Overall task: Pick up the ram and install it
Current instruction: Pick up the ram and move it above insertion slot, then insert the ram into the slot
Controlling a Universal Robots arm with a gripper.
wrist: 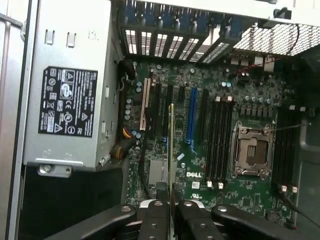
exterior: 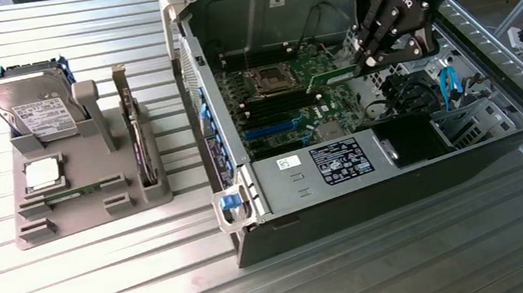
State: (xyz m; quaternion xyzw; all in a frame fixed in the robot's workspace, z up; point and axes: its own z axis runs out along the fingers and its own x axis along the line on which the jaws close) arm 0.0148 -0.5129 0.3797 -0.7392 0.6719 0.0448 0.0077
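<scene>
- The gripper (exterior: 368, 66), in the upper right of the exterior view, is clamped on the ram (exterior: 327, 77). The stick hangs inside the open computer case (exterior: 179, 23), above the motherboard (exterior: 283, 118).
- In the wrist view the ram (wrist: 171, 150) shows edge-on, pinched at one end by the gripper (wrist: 171, 212).
- By my assessment the ram is not seated. The black memory slots (wrist: 220, 140) beside the CPU socket (wrist: 252, 150) stand empty, and the stick's edge appears nearer the blue slot (wrist: 192, 120).
- Risk: pressing down off-line would jam the contacts against a slot wall or the board.
- Risk: a one-end hold lets the stick pivot, so one corner could enter first and bind.
- Risk: a reversed notch or closed latches would block seating, and force could then crack the stick.
</scene>
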